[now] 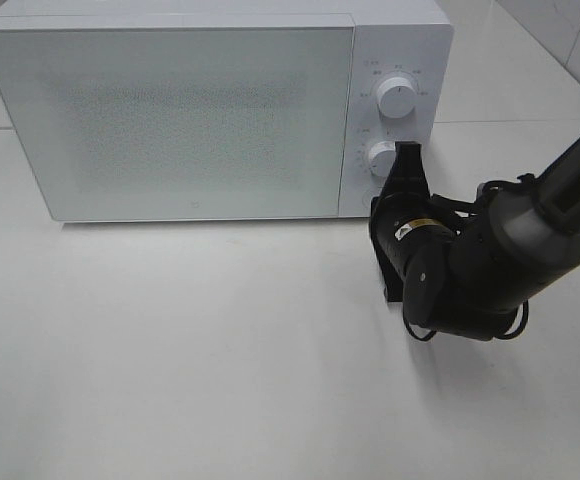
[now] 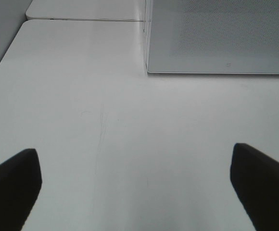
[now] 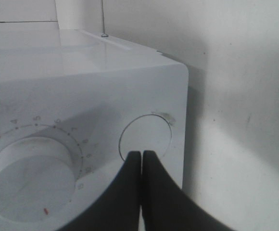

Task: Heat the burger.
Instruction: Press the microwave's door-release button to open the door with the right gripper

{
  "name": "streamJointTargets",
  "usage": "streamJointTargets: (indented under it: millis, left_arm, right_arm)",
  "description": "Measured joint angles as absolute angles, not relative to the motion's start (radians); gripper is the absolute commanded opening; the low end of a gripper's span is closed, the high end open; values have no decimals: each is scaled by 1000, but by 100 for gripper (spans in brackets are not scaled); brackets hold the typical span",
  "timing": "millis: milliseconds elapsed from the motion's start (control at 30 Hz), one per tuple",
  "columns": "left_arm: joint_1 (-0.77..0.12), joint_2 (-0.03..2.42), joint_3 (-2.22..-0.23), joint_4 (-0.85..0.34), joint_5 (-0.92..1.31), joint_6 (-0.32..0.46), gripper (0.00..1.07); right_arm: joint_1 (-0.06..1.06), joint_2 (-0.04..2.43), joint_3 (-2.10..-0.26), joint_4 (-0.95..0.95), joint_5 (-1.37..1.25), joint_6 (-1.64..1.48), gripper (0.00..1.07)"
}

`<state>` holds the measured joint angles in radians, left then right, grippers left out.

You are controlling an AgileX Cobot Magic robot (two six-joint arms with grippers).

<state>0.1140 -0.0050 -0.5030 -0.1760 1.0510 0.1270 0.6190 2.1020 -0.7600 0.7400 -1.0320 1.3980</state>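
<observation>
- Burger: not in sight from any camera.
- Left gripper (image 2: 134, 154) hangs over the white table (image 1: 220, 350), nearer than the microwave's left front corner, with its jaws spread wide and nothing between them.
- Right gripper (image 1: 407, 150) points at the control panel on the right. Its jaws are pressed together and empty, tips at the rim of a round button (image 3: 146, 130) just beside the lower dial (image 1: 380, 158). Contact is unclear.
- Microwave (image 1: 170, 120) stands at the far side, its frosted door (image 1: 180, 100) closed and too opaque to see through.
</observation>
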Motion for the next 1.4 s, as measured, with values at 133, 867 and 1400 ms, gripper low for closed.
streamJointTargets:
  millis: [133, 867, 1400]
  left_arm:
    - [114, -5, -503, -176, 1051, 127, 100]
    - [114, -5, -503, -176, 1051, 127, 100]
    - [114, -5, -503, -176, 1051, 127, 100]
  right_arm:
    - [614, 2121, -775, 733, -1032, 1398, 0]
    - [581, 2156, -840, 714, -1013, 1382, 0]
    - [583, 2164, -876, 759, -985, 1332, 0]
